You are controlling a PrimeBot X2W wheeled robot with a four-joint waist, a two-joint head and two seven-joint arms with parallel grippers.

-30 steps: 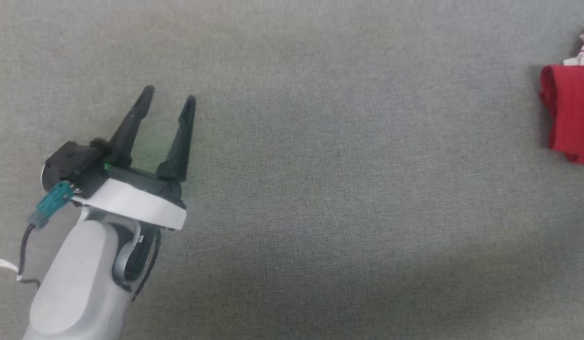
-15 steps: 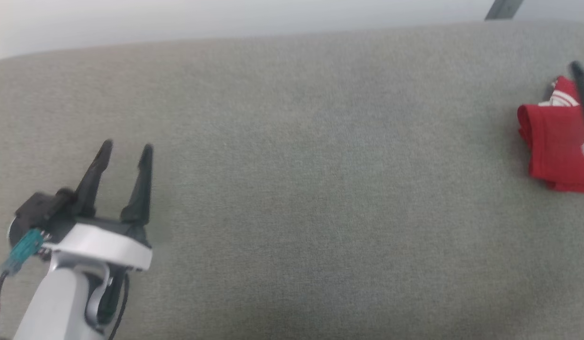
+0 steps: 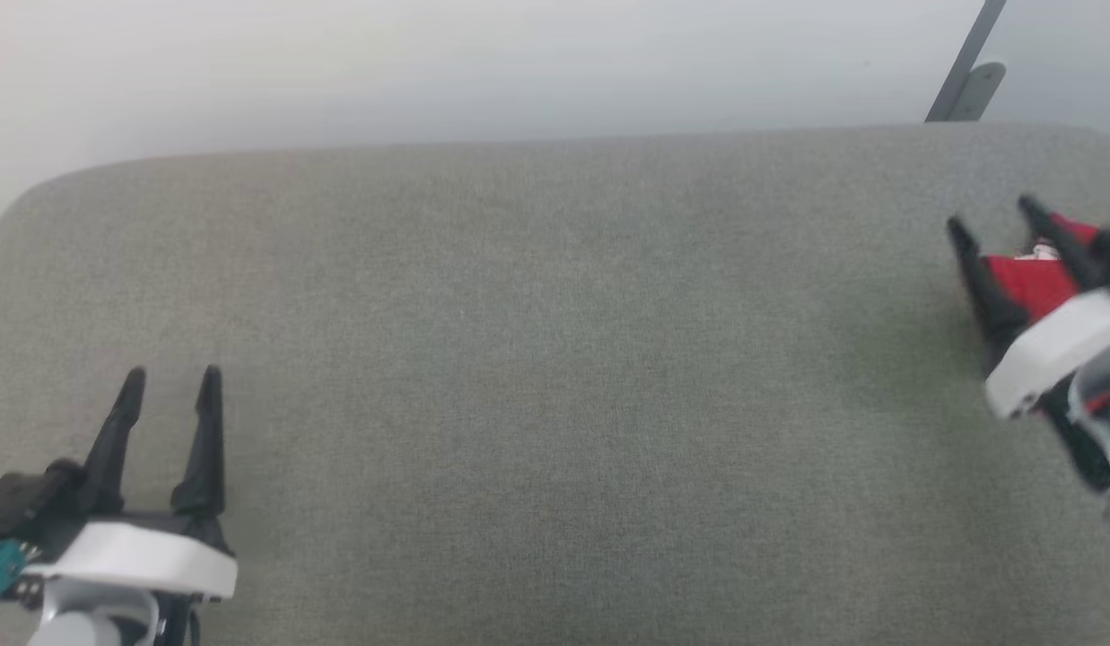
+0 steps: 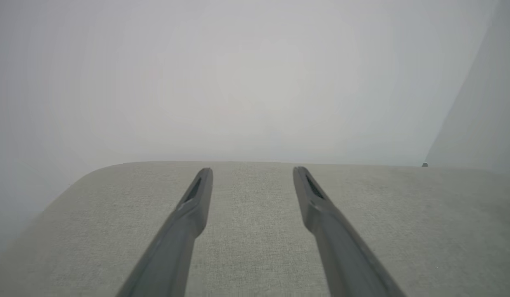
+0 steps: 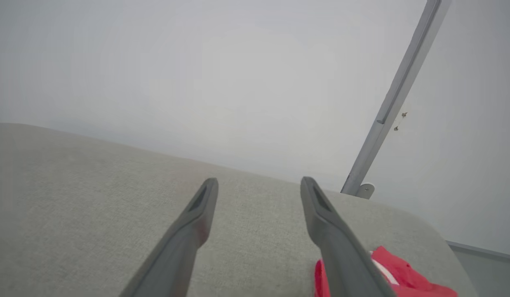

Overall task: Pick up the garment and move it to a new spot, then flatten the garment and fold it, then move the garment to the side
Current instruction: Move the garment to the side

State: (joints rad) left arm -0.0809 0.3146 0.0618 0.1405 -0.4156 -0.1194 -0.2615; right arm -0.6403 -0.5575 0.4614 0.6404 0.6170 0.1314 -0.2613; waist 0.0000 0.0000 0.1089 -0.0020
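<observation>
A grey fabric-covered table (image 3: 555,377) stretches out below a pale wall, with a slanted metal post (image 3: 963,63) at the far right. The left claw (image 3: 173,372) hangs over the near left of the table, its two dark fingers spread wide and holding nothing. The right claw (image 3: 992,215), also wide and empty, hangs at the far right edge, just above the garment (image 3: 1035,283), a red bundle with a little white that lies on the table, partly hidden behind the claw's fingers.
</observation>
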